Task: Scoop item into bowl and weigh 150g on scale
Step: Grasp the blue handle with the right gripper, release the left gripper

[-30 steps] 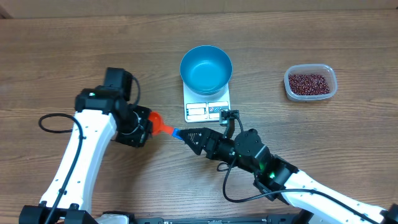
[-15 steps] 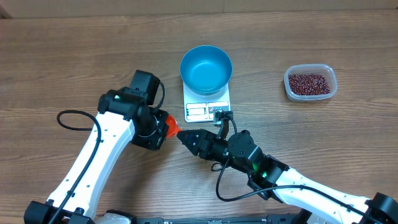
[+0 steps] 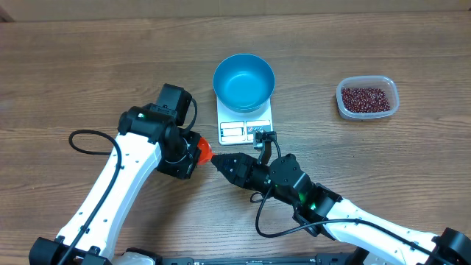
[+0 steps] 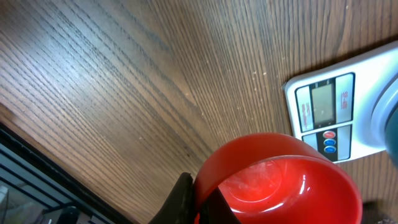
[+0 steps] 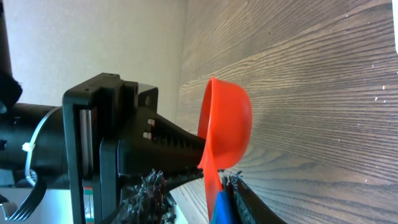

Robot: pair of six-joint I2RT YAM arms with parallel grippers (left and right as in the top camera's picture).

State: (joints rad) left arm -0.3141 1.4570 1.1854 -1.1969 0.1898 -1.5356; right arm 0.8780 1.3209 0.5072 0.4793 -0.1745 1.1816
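The red scoop (image 3: pixel 204 152) hangs between both arms, just left of the scale (image 3: pixel 245 126). My left gripper (image 3: pixel 193 154) is shut on the rim of its red cup (image 4: pixel 280 180), one finger inside and one outside. The scoop's blue handle (image 5: pixel 220 205) lies between the fingers of my right gripper (image 5: pixel 193 186). One finger (image 5: pixel 249 202) touches the handle and a gap shows on the other side. The empty blue bowl (image 3: pixel 243 81) stands on the scale (image 4: pixel 323 112). The item, dark red-brown beans (image 3: pixel 366 99), fills a clear tub at the right.
The clear plastic tub (image 3: pixel 392 87) stands far right on the wooden table (image 3: pixel 88 66). The left arm's body (image 5: pixel 99 149) fills the left of the right wrist view. A black cable (image 3: pixel 85 136) loops beside the left arm.
My left arm has carried the scoop to the right, pushing its blue handle in between the right fingers. The right jaws have narrowed around the handle.
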